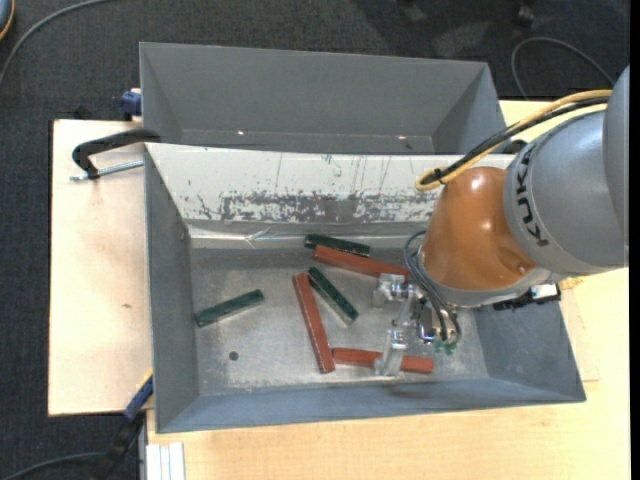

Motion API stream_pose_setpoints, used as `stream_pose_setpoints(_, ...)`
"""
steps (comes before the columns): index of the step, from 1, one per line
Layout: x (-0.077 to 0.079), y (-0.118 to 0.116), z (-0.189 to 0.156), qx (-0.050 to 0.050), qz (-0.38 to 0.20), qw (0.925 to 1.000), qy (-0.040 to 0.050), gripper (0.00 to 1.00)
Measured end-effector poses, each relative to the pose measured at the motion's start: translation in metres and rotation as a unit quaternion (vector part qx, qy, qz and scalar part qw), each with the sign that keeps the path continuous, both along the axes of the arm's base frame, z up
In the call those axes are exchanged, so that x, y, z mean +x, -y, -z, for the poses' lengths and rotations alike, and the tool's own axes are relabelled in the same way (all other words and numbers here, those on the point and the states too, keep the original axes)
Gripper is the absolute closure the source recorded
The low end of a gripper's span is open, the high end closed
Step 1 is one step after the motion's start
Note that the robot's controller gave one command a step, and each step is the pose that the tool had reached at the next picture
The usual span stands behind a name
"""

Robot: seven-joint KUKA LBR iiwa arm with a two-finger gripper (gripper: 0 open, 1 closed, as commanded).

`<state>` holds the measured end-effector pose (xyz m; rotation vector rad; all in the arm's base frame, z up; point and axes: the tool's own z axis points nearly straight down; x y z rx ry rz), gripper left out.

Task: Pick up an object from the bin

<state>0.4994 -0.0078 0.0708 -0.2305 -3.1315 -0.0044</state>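
Camera view: a short red bar [352,356] lies by the near wall of the bin [170,298], its long axis running left-right along that wall. The claw [392,356] sits low over the bar's right part; whether it is released or clenched I cannot tell. A good grip would probably close across the bar's narrow width. Behind lie a long red stick [312,323] and a green stick [332,295].

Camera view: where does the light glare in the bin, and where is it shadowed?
In the camera view, the far wall shines brightest, a pale band above its scratches; the orange cover carries a soft sheen; the floor looks paler on the left and dimmer beneath the arm, around the hand and the short red bar.
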Motion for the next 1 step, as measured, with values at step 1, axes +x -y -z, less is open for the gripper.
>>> stream_pose_setpoints(1,0.0034,-0.0538,-0.0002,0.000,0.043,0.9991,0.0027,0.00)
